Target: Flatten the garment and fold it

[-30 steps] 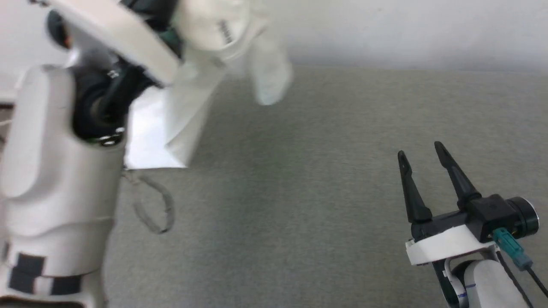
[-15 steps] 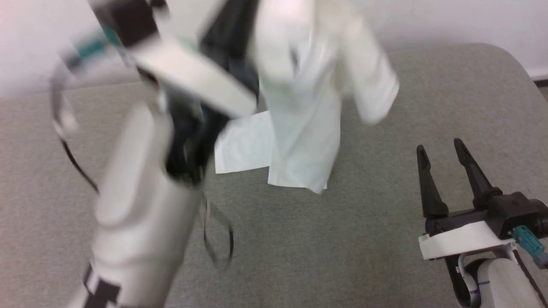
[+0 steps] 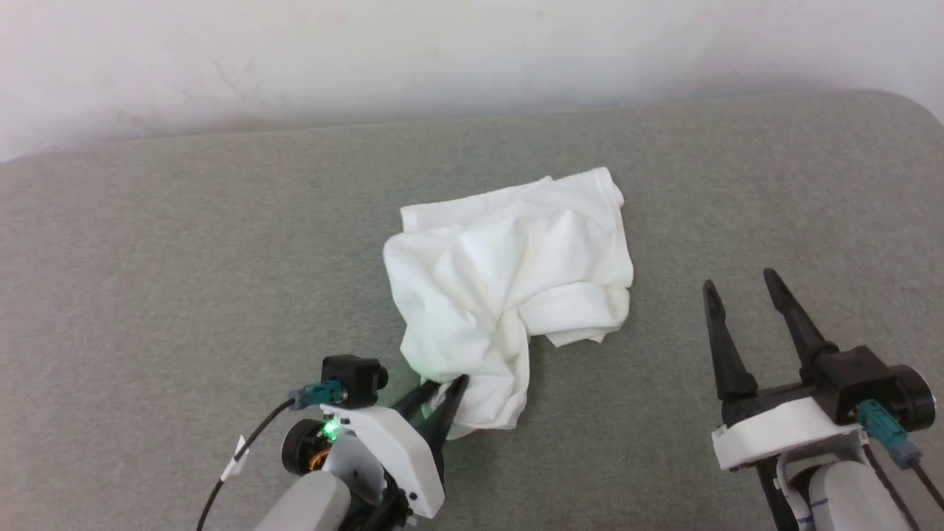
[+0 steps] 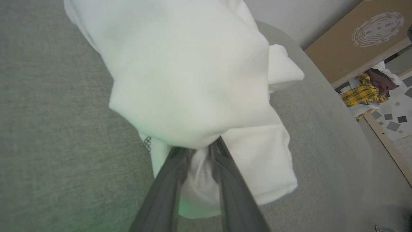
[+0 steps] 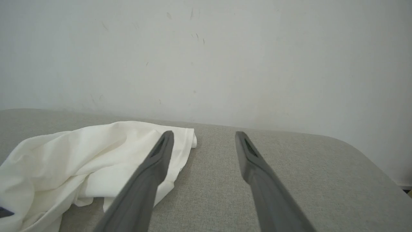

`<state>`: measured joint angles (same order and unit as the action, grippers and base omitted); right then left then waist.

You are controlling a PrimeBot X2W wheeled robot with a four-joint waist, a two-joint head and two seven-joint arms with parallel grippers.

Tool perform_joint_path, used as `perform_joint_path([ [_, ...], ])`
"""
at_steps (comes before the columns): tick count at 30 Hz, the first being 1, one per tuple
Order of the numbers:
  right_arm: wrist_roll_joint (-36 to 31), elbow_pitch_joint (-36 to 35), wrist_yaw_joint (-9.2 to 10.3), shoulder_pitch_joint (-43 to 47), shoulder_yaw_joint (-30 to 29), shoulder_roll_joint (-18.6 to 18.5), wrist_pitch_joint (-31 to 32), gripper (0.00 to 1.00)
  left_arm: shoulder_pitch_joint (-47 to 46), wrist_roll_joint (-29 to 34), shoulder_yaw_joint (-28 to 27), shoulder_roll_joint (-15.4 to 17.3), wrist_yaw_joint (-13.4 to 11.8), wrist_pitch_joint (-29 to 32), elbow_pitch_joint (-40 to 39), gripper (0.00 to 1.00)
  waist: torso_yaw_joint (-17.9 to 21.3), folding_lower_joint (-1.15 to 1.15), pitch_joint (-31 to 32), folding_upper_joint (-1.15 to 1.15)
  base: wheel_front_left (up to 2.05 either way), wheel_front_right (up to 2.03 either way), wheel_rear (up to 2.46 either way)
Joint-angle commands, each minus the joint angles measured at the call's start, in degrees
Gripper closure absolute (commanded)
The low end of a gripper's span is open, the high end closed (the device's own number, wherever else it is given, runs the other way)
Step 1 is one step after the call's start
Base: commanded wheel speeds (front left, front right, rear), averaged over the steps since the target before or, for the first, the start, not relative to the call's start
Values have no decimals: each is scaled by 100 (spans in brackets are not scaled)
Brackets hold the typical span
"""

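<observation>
The garment [image 3: 509, 273] is a white thin shirt lying crumpled in a heap in the middle of the grey padded surface [image 3: 184, 258]. My left gripper [image 3: 442, 387] sits low at the heap's near edge, its jaws narrow with a bunch of cloth between them. In the left wrist view a fold of the garment [image 4: 186, 74] covers the left gripper [image 4: 196, 146] at its fingertips, and a bit of dark zigzag stitching shows beside them. My right gripper [image 3: 737, 280] hovers open and holds nothing, to the right of the shirt. The right wrist view has the garment [image 5: 80, 151] left of the right gripper [image 5: 204, 133].
A pale wall [image 3: 472, 51] runs along the surface's far edge. The surface rounds off at its far right corner [image 3: 907, 103]. Past that edge, the left wrist view shows a brown board [image 4: 354, 42] and a pile of clothes [image 4: 363, 93] on the floor.
The head camera has shifted. My left arm came down from high up, where the shirt hung from it. The shirt now lies heaped on the surface. The right gripper stays open.
</observation>
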<state>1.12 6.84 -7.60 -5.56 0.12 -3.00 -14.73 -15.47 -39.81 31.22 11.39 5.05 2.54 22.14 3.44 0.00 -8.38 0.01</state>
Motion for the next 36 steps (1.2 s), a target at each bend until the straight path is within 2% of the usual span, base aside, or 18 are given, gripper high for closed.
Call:
perform_joint_path([
  [1, -62, 81, 11, 89, -13, 12, -27, 0, 32, 67, -52, 20, -26, -205, 39, 0, -244, 0, 259, -1, 0, 0, 0],
  [7, -104, 250, 11, 283, -48, 13, -27, 0, 5, 401, -379, 199, -248, -1290, -275, 0, -504, 0, 576, -1, 0, 0, 0],
  [10, -56, 289, 11, 381, -59, 13, -27, 0, 121, 788, -538, 396, -514, -1635, -578, 0, -606, 0, 658, -1, 0, 0, 0],
  [11, -56, 289, 11, 381, -59, 13, -27, 0, 121, 788, -538, 396, -514, -1635, -578, 0, -606, 0, 658, -1, 0, 0, 0],
  [15, -37, 353, 11, 483, -48, 13, -27, 0, 542, 1321, -934, 485, -903, -1747, -1207, 0, -734, 0, 696, -1, 0, 0, 0],
  [18, -52, 458, 11, 515, -60, 13, -27, 0, 1054, 1847, -1189, 396, -1214, -1751, -1691, 0, -838, 0, 681, -1, 0, 0, 0],
  [21, -158, 694, 11, 453, -21, 13, 33, 0, 1420, 2074, -1417, 184, -1336, -1752, -1911, 0, -976, 0, 614, -1, 0, 0, 0],
  [23, -375, 873, 11, 330, 30, 13, 273, 0, 1528, 2130, -1546, 7, -1306, -1753, -2023, 0, -1086, 0, 560, -1, 0, 0, 0],
  [28, -846, 1404, 11, -123, 152, -89, 1165, 0, 1491, 2345, -1641, -245, -1010, -1753, -1945, 0, -1444, 0, 423, -1, 0, 0, 0],
  [36, -898, 2372, 11, -826, 241, -431, 2099, 0, 1408, 2555, -1923, -557, -827, -1754, -1788, 0, -1816, 0, 245, -1, 0, 0, 0],
])
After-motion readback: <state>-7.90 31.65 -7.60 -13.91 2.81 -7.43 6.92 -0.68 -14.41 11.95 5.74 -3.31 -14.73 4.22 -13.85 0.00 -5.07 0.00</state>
